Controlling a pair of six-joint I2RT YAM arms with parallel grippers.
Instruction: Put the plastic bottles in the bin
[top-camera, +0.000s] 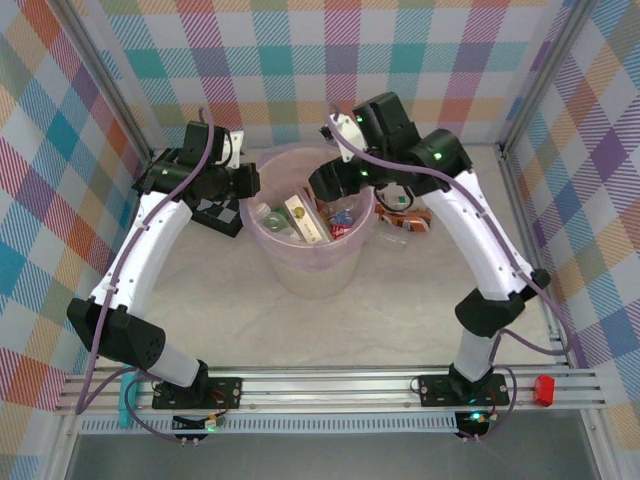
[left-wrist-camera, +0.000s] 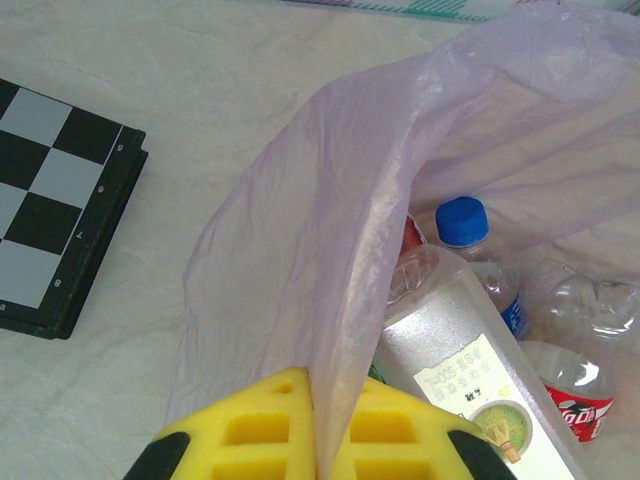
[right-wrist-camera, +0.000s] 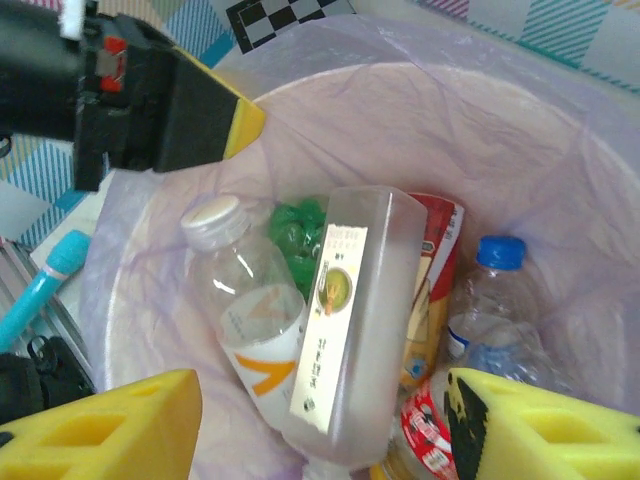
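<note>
Plastic bottles (right-wrist-camera: 345, 320), six, lie in bin (right-wrist-camera: 520, 110); left claw (left-wrist-camera: 325, 400) pinches bag (left-wrist-camera: 300, 230), right claw (right-wrist-camera: 322, 400) open.

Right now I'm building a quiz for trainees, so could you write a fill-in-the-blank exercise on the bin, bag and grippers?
1. The left gripper is shut on the edge of the ____ bag.
2. The right gripper hovers above the bin with its jaws ____.
3. In the top view, the checkerboard lies to the bin's ____.
4. The orange-labelled bottle has a ____ cap.
Missing words: lilac; open; left; white.
</note>
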